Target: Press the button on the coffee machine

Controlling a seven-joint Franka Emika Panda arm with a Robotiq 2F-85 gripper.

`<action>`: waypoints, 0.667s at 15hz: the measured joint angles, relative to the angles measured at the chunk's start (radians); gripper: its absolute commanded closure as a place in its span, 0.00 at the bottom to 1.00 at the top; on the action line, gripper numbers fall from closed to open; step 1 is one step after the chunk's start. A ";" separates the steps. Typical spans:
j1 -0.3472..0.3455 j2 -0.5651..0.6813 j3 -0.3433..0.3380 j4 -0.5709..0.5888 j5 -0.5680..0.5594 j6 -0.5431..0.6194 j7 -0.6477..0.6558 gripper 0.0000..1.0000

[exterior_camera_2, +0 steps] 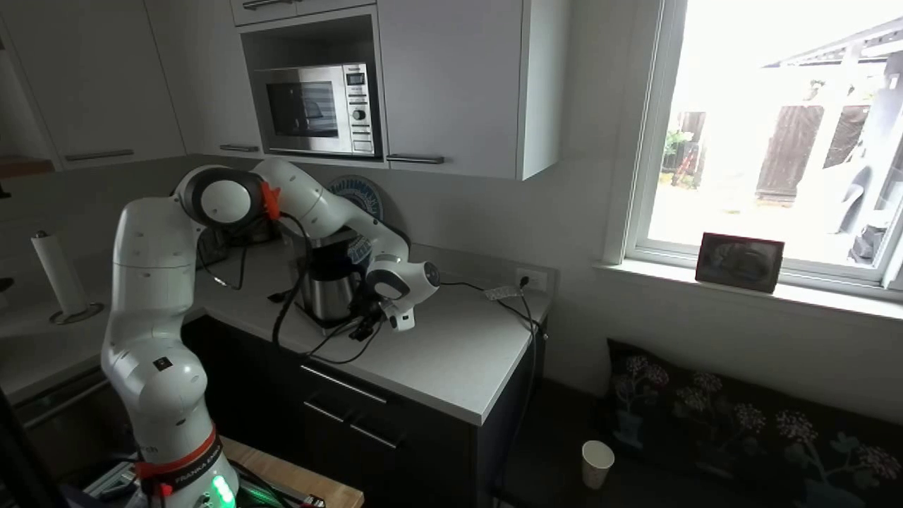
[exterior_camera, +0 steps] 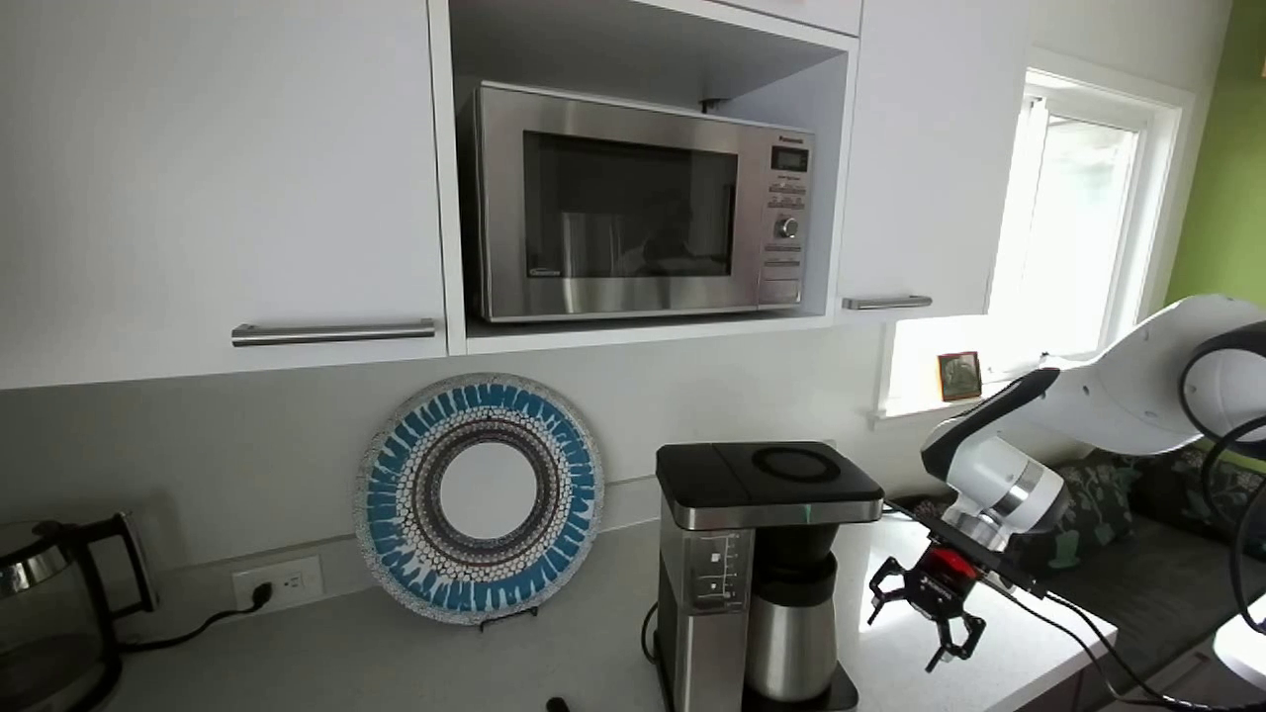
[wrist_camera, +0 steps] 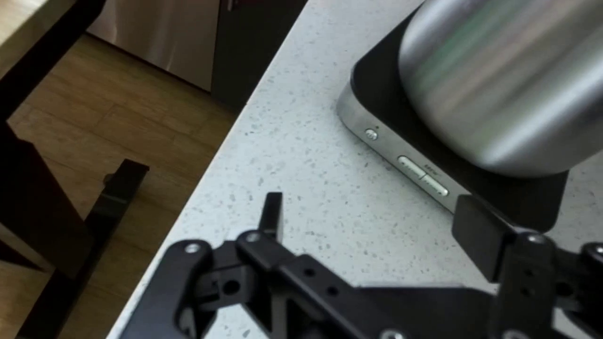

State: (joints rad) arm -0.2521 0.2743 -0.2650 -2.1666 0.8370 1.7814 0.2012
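The coffee machine [exterior_camera: 704,593] stands on the counter with its flat dark top and a steel carafe [exterior_camera: 791,633] in place. It also shows, partly covered by the arm, in an exterior view [exterior_camera_2: 330,296]. In the wrist view its base [wrist_camera: 523,202] has a small round button [wrist_camera: 371,134] and a long split button [wrist_camera: 423,176] on the silver front edge. My gripper [wrist_camera: 368,202] is open and empty, fingers spread wide above the counter in front of the base. The right finger overlaps the base's edge in view; I cannot tell whether it touches. The gripper shows beside the machine in an exterior view [exterior_camera: 901,643].
The counter's front edge [wrist_camera: 221,146] runs left of the gripper. A steel microwave [exterior_camera: 633,208] sits in the cabinet above. A round patterned plate [exterior_camera: 572,494] and a kettle [exterior_camera: 129,564] stand along the wall. Cables [exterior_camera_2: 353,353] hang by the arm.
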 measured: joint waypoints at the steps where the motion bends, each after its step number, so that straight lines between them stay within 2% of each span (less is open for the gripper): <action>1: 0.000 0.017 0.002 0.009 0.029 -0.001 0.013 0.47; 8: 0.000 0.104 0.008 0.056 0.154 -0.024 0.066 0.98; 10: 0.000 0.120 0.011 0.065 0.168 -0.024 0.073 1.00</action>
State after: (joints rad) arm -0.2520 0.3942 -0.2542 -2.1013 1.0047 1.7577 0.2746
